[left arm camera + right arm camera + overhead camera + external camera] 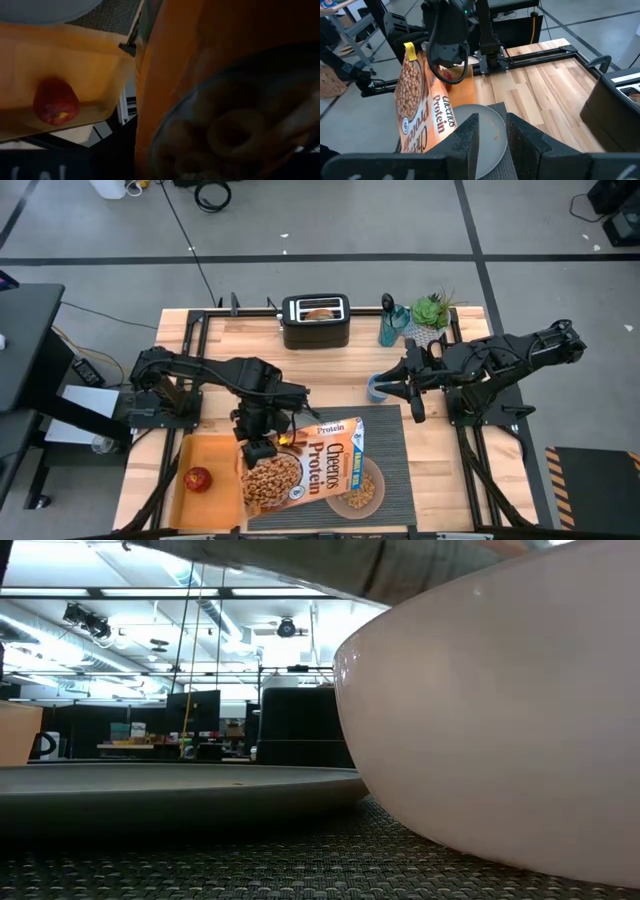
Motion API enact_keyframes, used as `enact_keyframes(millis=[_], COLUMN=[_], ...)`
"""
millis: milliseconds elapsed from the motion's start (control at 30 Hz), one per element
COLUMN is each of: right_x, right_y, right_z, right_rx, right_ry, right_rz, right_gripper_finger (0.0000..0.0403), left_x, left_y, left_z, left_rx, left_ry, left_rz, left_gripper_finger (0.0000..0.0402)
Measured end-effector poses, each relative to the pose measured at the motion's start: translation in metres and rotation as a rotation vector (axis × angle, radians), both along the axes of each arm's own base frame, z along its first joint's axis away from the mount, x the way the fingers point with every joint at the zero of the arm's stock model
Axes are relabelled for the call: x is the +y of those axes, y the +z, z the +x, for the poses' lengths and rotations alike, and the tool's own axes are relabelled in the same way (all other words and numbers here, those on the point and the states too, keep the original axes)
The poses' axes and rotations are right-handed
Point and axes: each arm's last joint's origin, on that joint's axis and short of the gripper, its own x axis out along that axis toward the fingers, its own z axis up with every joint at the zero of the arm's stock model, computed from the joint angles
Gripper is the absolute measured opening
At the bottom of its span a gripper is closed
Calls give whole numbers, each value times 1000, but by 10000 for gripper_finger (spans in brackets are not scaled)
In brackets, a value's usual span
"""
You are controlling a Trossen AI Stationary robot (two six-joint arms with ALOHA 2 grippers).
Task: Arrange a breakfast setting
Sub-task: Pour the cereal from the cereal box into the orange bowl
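Orange cereal box (305, 465) is held clamped and tipped by the left gripper (262, 442) at lower centre, presumably to pour cereal (360, 497) into the bowl (379, 480); right gripper (410, 392), slightly parted, waits empty.

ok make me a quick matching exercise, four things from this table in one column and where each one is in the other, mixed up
Things:
1. red apple
2. cereal box
3. bagel
4. pinkish bowl

Places:
a. in the black toaster
b. on the striped placemat
c. on the orange tray
d. held tilted in the left hand

Pairs: 1-c, 2-d, 3-a, 4-b
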Motion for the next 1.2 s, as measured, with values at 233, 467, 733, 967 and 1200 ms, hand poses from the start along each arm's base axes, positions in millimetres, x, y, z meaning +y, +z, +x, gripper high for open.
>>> enact_keyframes(millis=[233,467,733,967,1200], right_x=[0,0,0,0,1], right_y=[0,0,0,0,-1], right_z=[0,0,0,0,1], right_rx=[0,0,1,1,5], right_ry=[0,0,6,5,9], right_rz=[0,1,3,6,28], right_gripper_finger=[103,103,103,103,103], left_x=[1,2,0,-2,1], left_y=[-1,-2,-2,-2,-4], left_z=[1,0,0,0,0], left_rx=[-21,-65,-58,-80,-133], left_ry=[-16,-49,-50,-73,-112], left_rz=[-5,38,36,46,109], left_gripper_finger=[175,175,176,176,176])
